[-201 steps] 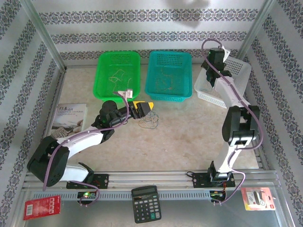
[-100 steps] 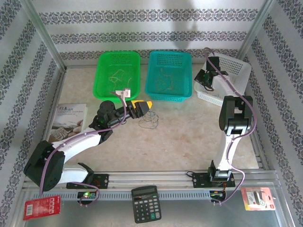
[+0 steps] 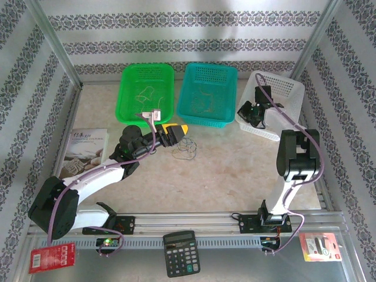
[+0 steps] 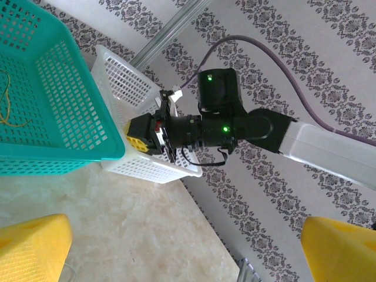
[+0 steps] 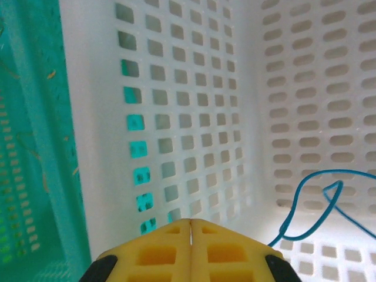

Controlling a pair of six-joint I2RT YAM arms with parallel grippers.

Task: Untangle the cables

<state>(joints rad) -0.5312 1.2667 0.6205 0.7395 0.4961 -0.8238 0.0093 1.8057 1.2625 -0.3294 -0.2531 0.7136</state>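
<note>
A small tangle of thin pale cables (image 3: 185, 149) lies on the table just right of my left gripper (image 3: 177, 134), whose yellow fingers (image 4: 30, 249) stand wide apart with nothing between them. More thin cables lie in the green basket (image 3: 130, 111) and the teal basket (image 3: 191, 110); a yellow strand (image 4: 8, 111) shows in the teal one. My right gripper (image 5: 191, 222) is shut inside the white basket (image 3: 289, 94), near its left wall. A curly blue cable (image 5: 320, 202) hangs from the gripper into that basket, just right of the fingers. The cable is held between the jaws.
A booklet (image 3: 86, 146) lies at the left of the table. A calculator (image 3: 181, 252) and two red packets (image 3: 51, 257) (image 3: 320, 246) sit on the near rail. Metal frame posts and patterned walls close in the sides and back.
My right arm has swung down and to the left, bringing its shut gripper low into the white basket, which has shifted slightly. The left arm has hardly moved.
</note>
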